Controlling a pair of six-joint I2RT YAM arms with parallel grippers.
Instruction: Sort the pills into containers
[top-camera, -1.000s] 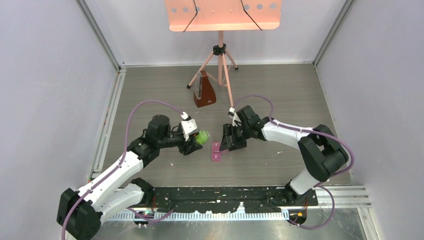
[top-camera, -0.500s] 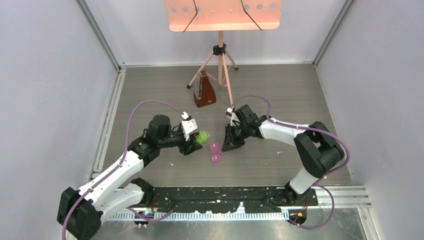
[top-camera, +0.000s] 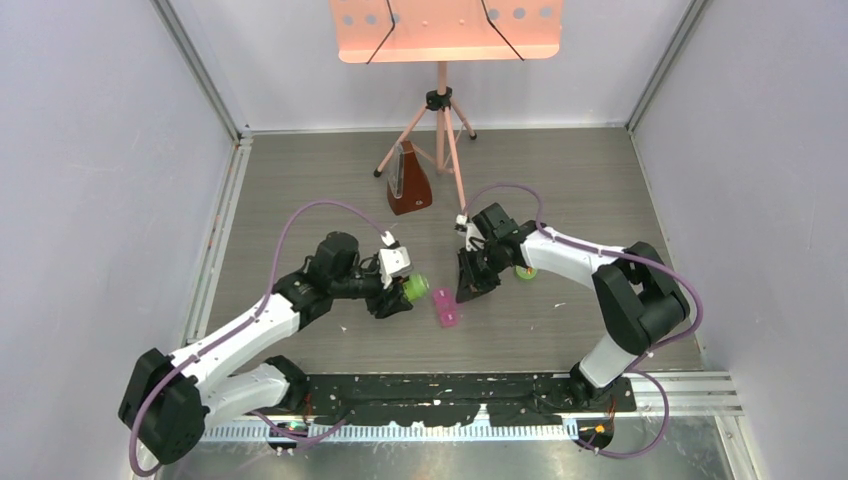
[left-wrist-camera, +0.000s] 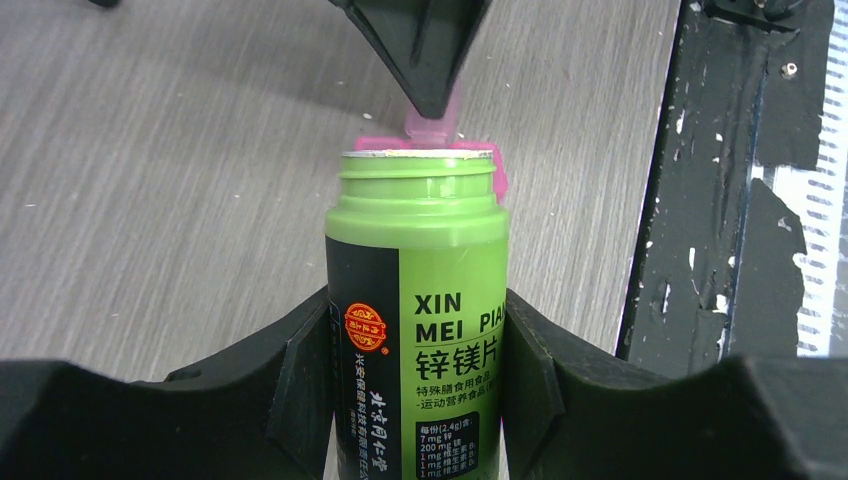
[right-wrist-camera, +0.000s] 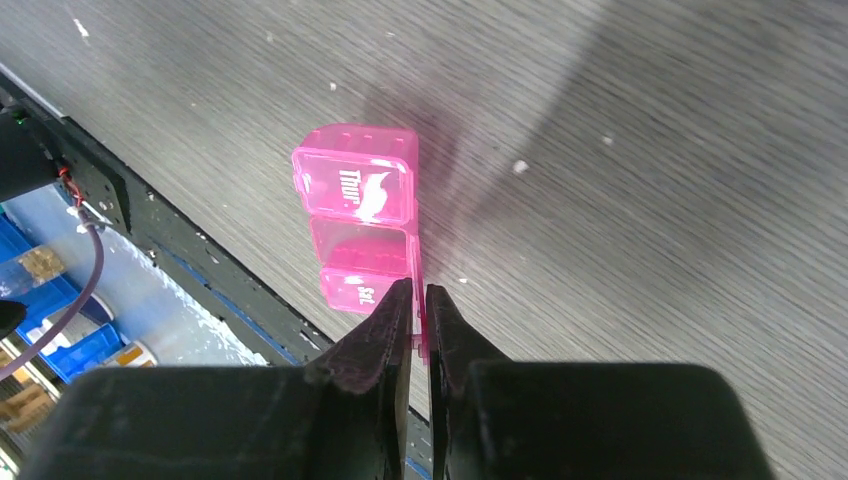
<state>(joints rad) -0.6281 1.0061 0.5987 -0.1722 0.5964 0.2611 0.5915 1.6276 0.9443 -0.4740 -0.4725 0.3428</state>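
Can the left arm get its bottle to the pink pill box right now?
Probably yes. The green bottle in the left gripper sits beside the pink pill box; the right gripper pinches the box's other side, leaving that gap free.

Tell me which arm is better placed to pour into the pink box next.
Left, probably: the left gripper clamps the bottle, mouth beside the box, while the right gripper is pinched on the box's edge.

The left arm stretches from the desk's near left corner toward its middle, and the left end effector is clamped around a green bottle. The right arm folds in from the near right, wrist pitched down. The right end effector is pinched nearly closed on the pill box edge.
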